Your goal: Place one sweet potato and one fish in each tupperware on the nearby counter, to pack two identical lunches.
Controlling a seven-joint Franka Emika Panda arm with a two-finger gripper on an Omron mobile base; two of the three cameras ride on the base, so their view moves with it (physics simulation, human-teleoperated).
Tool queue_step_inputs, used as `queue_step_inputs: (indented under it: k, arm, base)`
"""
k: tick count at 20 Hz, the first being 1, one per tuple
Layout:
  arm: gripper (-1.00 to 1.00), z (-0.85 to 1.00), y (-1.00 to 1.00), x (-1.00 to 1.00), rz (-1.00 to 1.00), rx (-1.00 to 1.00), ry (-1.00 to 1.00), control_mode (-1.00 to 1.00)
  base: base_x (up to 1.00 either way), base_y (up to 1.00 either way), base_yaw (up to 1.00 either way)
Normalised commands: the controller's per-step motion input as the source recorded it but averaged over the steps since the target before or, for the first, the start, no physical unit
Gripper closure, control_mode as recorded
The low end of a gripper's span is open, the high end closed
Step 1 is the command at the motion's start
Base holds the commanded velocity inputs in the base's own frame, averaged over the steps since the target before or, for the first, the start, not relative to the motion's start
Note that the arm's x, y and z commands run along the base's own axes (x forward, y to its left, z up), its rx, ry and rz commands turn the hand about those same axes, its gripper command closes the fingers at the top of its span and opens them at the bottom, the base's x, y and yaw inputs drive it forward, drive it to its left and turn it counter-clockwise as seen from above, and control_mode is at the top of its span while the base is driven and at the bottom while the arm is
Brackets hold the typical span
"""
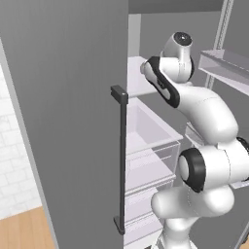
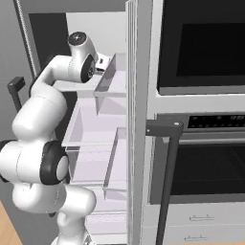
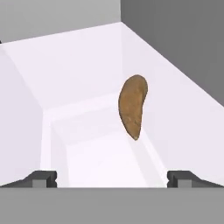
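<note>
One sweet potato (image 3: 133, 106) lay on the white fridge shelf (image 3: 78, 74) just ahead of your tool (image 3: 112, 179), its jaws spread wide and empty, so picking it up seemingly required advancing, then closing.

Glossy white rounded arm (image 1: 209, 116) with dark joint rings and 2 dark fingertips (image 3: 41, 178).

Open fridge (image 1: 73, 121), wall oven (image 2: 206, 48)
</note>
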Motion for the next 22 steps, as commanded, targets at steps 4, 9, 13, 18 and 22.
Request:
queue_step_inputs:
  k: [4, 9, 13, 18, 22]
  arm:
    - [-1.0, -0.26, -0.19, 0.46, -0.04, 0.0, 0.0, -1.0]
    - [-1.0, -0.25, -0.11, 0.44, -0.04, 0.0, 0.0, -1.0]
    - [-1.0, -0.25, 0.0, 0.61, -0.02, 0.0, 0.0, -1.0]
    - [-1.0, -0.19, 0.0, 0.69, -0.02, 0.0, 0.0, -1.0]
    - [-1.0, -0.15, 0.0, 0.66, -0.02, 0.0, 0.0, -1.0]
  base:
    - [0.0, 0.0, 0.0]
    - [0.0, 0.0, 0.0]
    - [0.0, 0.0, 0.0]
    - [0.0, 0.0, 0.0]
    - [0.0, 0.0, 0.0]
